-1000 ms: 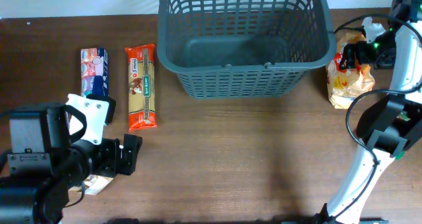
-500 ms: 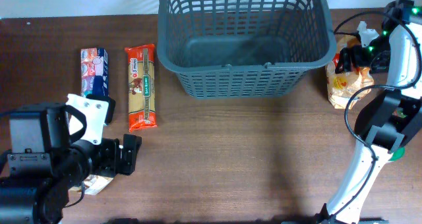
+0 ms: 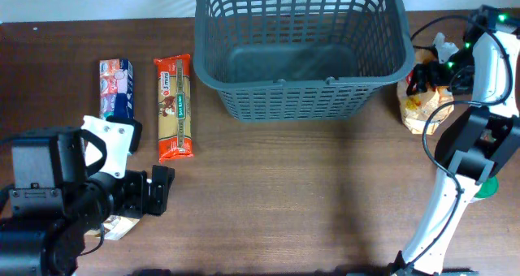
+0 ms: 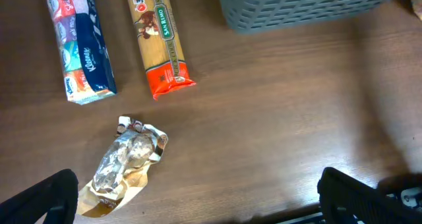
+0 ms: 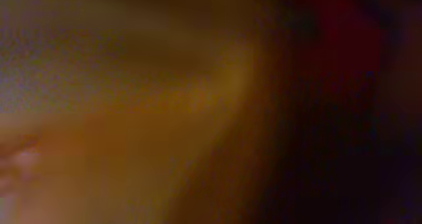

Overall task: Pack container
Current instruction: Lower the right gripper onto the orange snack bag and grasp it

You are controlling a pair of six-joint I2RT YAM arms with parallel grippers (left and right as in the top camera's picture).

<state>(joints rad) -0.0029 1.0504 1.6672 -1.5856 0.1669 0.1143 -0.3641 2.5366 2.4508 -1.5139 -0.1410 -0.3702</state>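
The basket [image 3: 301, 97] sits at the far middle of the table [image 3: 325, 211], open side up, and nothing shows inside it. I'd judge it stiff and light for its bulk, apt to slide if bumped. Its solid rim is the place to grip, since the slotted walls could snag a finger. Just beside its right wall lies a yellow bag [image 3: 413, 109], soft and crinkly by the look. The right gripper [image 3: 422, 75] is down at that bag's upper end; whether it has closed on it I can't tell. Left of the basket a pasta pack [image 3: 173, 105] and a tissue pack [image 3: 115, 88] lie side by side.

Only the overhead shows most of the basket and the right arm. The right wrist view is just an orange blur. The left wrist view shows the left gripper [image 4: 196, 191] with fingers spread wide over bare wood, and a crumpled foil packet [image 4: 128, 159] that the arm half hides from above.
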